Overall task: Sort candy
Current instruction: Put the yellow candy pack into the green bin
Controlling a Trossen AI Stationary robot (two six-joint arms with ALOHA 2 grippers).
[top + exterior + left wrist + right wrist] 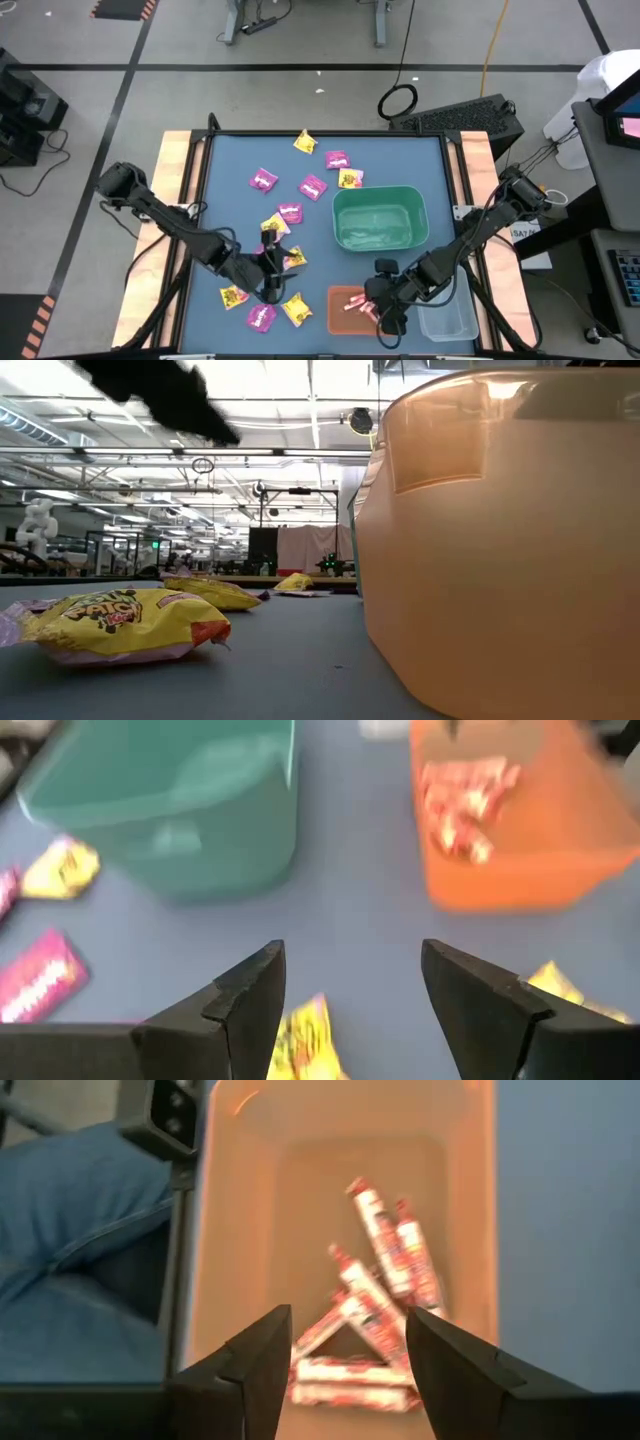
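Note:
Candy lies scattered on the blue table: magenta packets (290, 212), yellow packets (295, 308) (125, 625) and pink-white sticks (385, 1270). The sticks lie on the floor of the orange bin (350, 305) (340, 1200). My right gripper (385, 305) (348, 1320) hangs open above those sticks with nothing between its fingers. My left gripper (272, 275) (350, 955) stands open near the table's front left, well above the table.
A green bin (380, 220) (180, 810) stands mid-table, behind the orange bin (510, 830). A clear bin (445, 320) sits at the front right, beside the orange one. Blue cloth (70, 1230) shows beyond the table's near edge.

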